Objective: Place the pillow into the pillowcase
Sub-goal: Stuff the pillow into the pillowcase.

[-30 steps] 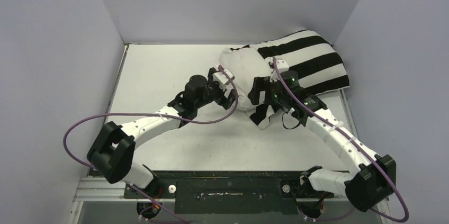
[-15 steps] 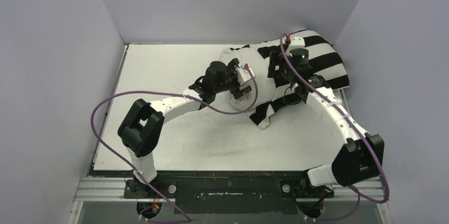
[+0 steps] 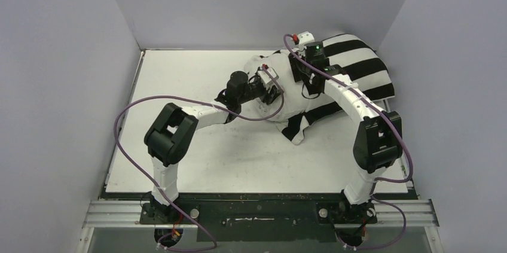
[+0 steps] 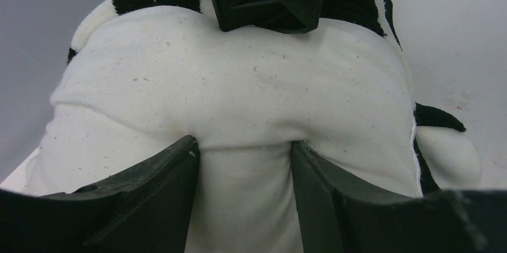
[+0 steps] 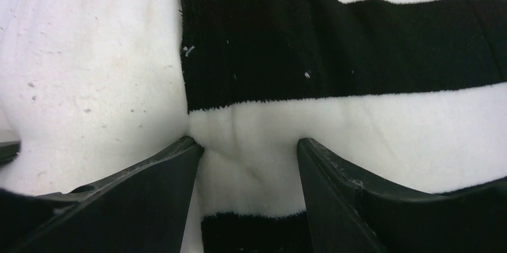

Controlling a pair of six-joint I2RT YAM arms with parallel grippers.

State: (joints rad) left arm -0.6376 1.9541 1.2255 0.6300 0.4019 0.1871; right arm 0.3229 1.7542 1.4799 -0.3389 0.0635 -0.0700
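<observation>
The off-white pillow (image 3: 287,102) lies at the back right of the table, its far end inside the black-and-white striped pillowcase (image 3: 359,67). My left gripper (image 3: 276,85) is pushed into the pillow's exposed near end. In the left wrist view a ridge of pillow (image 4: 239,85) fabric is between its open jaws, left gripper (image 4: 242,145). My right gripper (image 3: 297,73) sits at the pillowcase's open edge. It (image 5: 248,144) is closing on a fold of the pillowcase (image 5: 359,43), right beside the bare pillow (image 5: 89,55).
A loose striped flap of the case (image 3: 296,130) trails toward me on the white table (image 3: 197,73). Grey walls enclose the table; the right wall (image 3: 418,55) is close to the pillowcase. Purple cables loop off both arms.
Both arms reached toward the back. The left gripper moved onto the pillow's end, the right up to the case's edge, and both sets of jaws closed in on fabric.
</observation>
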